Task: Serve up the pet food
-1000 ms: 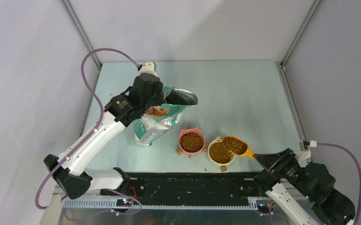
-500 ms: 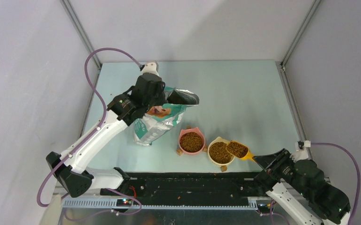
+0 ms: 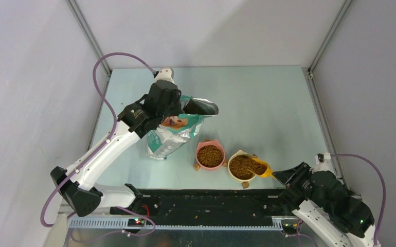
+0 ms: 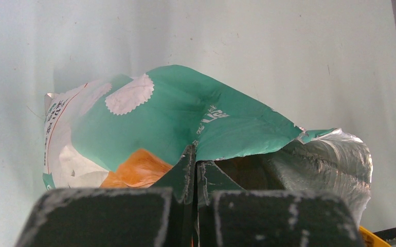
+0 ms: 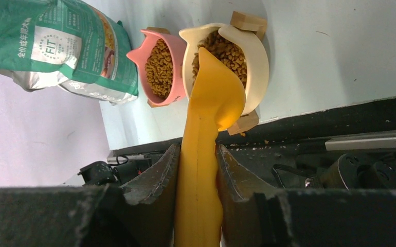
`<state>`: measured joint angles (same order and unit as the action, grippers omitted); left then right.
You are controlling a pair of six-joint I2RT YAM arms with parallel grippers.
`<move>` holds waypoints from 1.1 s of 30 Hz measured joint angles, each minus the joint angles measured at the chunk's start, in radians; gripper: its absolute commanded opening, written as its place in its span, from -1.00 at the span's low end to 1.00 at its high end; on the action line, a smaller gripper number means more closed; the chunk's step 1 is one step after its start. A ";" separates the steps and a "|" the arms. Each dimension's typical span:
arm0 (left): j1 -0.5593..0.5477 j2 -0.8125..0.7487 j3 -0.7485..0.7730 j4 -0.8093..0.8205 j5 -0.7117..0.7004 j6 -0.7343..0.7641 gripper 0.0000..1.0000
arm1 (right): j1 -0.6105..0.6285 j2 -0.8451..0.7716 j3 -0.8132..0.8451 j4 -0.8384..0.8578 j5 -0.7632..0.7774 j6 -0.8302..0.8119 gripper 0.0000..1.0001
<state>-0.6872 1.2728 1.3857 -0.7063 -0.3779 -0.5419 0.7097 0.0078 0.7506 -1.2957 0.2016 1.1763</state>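
Observation:
Pet food kibble [image 3: 244,166] fills the yellow cat-eared bowl [image 3: 234,175]; more kibble [image 3: 210,154] fills the pink bowl [image 3: 201,146]. My right gripper [image 3: 283,176] is shut on the handle of the orange scoop [image 3: 262,169], which is tipped over the yellow bowl's right rim; the wrist view shows the scoop [image 5: 212,100] turned over the kibble [image 5: 226,49]. My left gripper [image 3: 178,108] is shut on the torn top edge of the green-white foil bag [image 3: 171,135], holding it upright; the wrist view shows the bag [image 4: 185,118] and its open silver mouth [image 4: 329,159].
Wooden blocks [image 5: 248,22] stand under the bowls. Stray kibble crumbs lie on the black rail [image 3: 211,198] at the table's near edge. Grey walls and metal posts [image 3: 322,38] enclose the pale green table [image 3: 268,103].
The right gripper came down a little and rolled the scoop over the yellow bowl; its kibble went into the bowl. The left arm and bag stayed still.

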 measured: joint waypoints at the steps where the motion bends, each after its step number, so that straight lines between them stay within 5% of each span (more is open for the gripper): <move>1: 0.000 0.000 0.000 0.000 0.000 0.000 -1.00 | 0.000 0.000 -0.006 0.002 0.000 -0.001 -1.00; 11: 0.000 -0.001 0.000 -0.001 0.000 0.000 -1.00 | 0.001 0.008 -0.016 0.032 -0.003 -0.037 -1.00; 17: 0.000 -0.005 0.000 -0.004 -0.003 0.000 -1.00 | 0.001 0.145 -0.012 0.035 -0.034 -0.106 -1.00; 33: 0.002 -0.039 0.000 -0.034 -0.042 0.002 -1.00 | 0.001 0.369 0.227 -0.079 -0.018 -0.308 -1.00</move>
<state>-0.6857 1.2339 1.3857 -0.7399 -0.4202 -0.5404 0.7105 0.3771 0.9771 -1.3750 0.1841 0.8680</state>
